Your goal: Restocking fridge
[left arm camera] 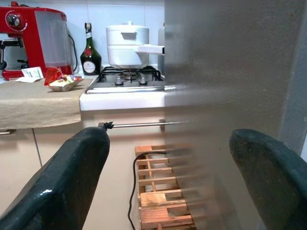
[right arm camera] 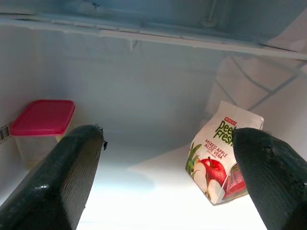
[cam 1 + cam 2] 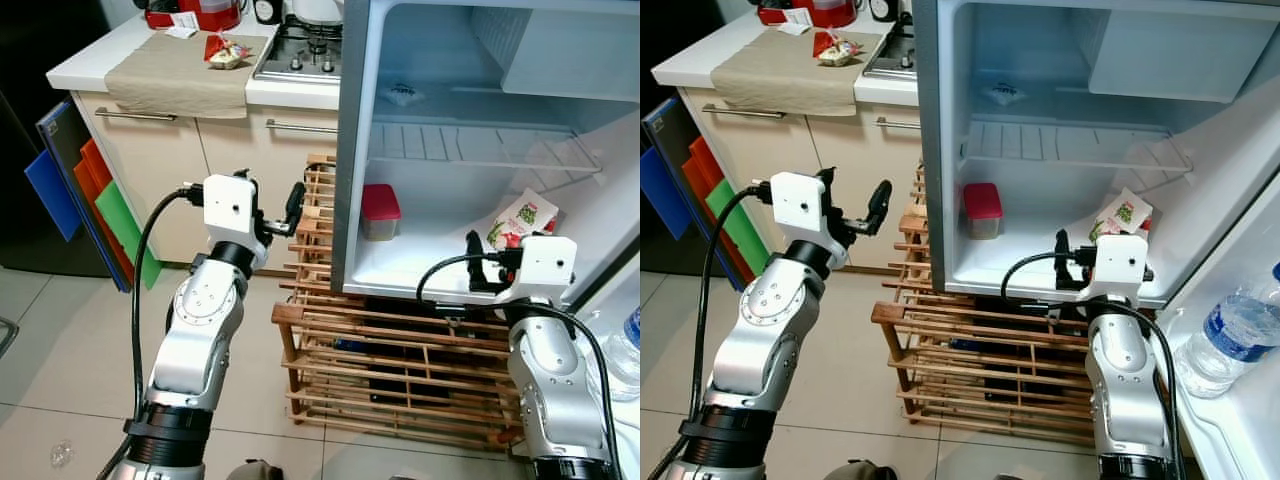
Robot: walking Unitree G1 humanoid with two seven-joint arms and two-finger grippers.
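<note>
The small fridge stands open on a wooden rack. On its bottom floor a clear tub with a red lid sits at the left. A mixed apple juice carton leans at the right, also seen as the carton in the right wrist view. My right gripper hovers at the front lip of the fridge floor, open and empty, level with the carton and tub. My left gripper is raised outside the fridge's left wall, open with nothing in it.
A water bottle stands in the open door at the right. The slatted wooden rack is under the fridge. Behind are a counter with a beige cloth, a snack packet and a hob. Coloured boards lean at the left.
</note>
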